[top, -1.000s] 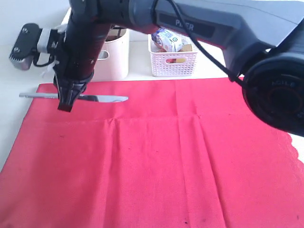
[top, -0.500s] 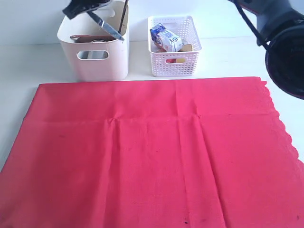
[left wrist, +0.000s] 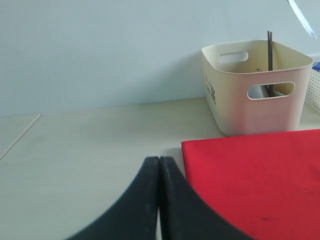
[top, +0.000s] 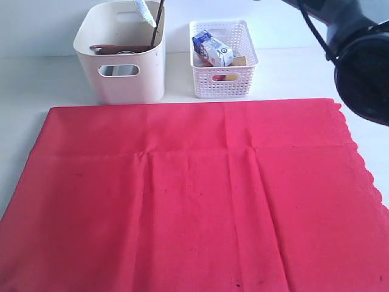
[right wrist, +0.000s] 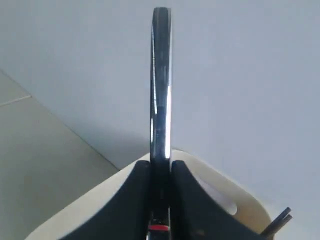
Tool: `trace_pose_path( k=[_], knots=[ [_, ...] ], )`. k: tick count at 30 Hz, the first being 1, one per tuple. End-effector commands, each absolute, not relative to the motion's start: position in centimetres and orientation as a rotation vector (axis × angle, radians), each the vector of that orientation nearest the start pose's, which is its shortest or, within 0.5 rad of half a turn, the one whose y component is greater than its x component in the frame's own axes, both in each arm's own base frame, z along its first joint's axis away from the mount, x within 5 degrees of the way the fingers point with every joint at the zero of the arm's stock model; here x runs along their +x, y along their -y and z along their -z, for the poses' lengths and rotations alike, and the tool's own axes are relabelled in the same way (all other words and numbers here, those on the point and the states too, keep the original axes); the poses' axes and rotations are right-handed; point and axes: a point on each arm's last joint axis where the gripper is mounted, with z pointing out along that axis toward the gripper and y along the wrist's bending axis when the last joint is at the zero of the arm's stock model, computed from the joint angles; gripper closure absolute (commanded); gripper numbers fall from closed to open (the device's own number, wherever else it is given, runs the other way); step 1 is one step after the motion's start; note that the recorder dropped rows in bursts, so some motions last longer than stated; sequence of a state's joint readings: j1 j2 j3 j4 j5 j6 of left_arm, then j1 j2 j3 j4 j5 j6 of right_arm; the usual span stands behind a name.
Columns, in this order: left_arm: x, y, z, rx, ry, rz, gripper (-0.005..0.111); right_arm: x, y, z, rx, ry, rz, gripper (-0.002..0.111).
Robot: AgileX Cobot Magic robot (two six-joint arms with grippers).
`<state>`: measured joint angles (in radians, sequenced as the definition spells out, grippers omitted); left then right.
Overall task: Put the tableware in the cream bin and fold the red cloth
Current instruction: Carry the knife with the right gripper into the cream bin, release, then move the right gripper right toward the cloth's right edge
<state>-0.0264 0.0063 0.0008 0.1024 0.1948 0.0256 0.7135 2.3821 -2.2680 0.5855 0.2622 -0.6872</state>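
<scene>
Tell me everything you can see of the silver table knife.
The silver table knife looks like polished steel, slim and shiny. The right tool clamps it edge-on between black jaws, its length sticking out beyond them. It hangs tilted above the cream bin, near the dark chopsticks, touching only the tool.

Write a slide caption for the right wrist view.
Right hand grips the silver table knife over the cream bin, with dark chopsticks inside.

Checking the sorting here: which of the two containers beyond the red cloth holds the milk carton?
The smaller white lattice basket, right of the cream bin; the bin has smooth walls and holds chopsticks instead.
</scene>
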Motion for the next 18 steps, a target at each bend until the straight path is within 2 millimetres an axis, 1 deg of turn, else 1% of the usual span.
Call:
trace_pose_path(
  k=[1, 5, 8, 10, 12, 14, 15, 18],
  knots=[
    [5.6, 0.0, -19.6, 0.111, -1.673, -0.081, 0.106, 43.2, -38.4, -27.2, -0.755, -1.63, -0.55, 0.108],
    [5.6, 0.0, -19.6, 0.111, -1.673, -0.081, 0.106, 43.7, -38.8, -25.5, -0.745, -1.65, -0.557, 0.108],
    [5.6, 0.0, -19.6, 0.111, -1.673, -0.081, 0.106, 43.9, -38.9, -24.8, -0.704, -1.673, -0.592, 0.108],
    [5.6, 0.0, -19.6, 0.111, -1.673, -0.081, 0.106, 43.9, -39.0, -24.4, -0.729, -1.668, -0.571, 0.108],
    [5.6, 0.0, -19.6, 0.111, -1.673, -0.081, 0.106, 43.6, -39.5, -23.9, -0.791, -1.643, -0.533, 0.107],
    [5.6, 0.0, -19.6, 0.111, -1.673, -0.081, 0.106, 43.2, -40.3, -23.4, -0.802, -1.611, -0.504, 0.096],
    [5.6, 0.0, -19.6, 0.111, -1.673, -0.081, 0.106, 43.2, -40.4, -23.5, -0.788, -1.589, -0.487, 0.09],
    [5.6, 0.0, -19.6, 0.111, -1.673, -0.081, 0.106, 42.7, -40.9, -23.8, -0.8, -1.572, -0.484, 0.065]
  ],
)
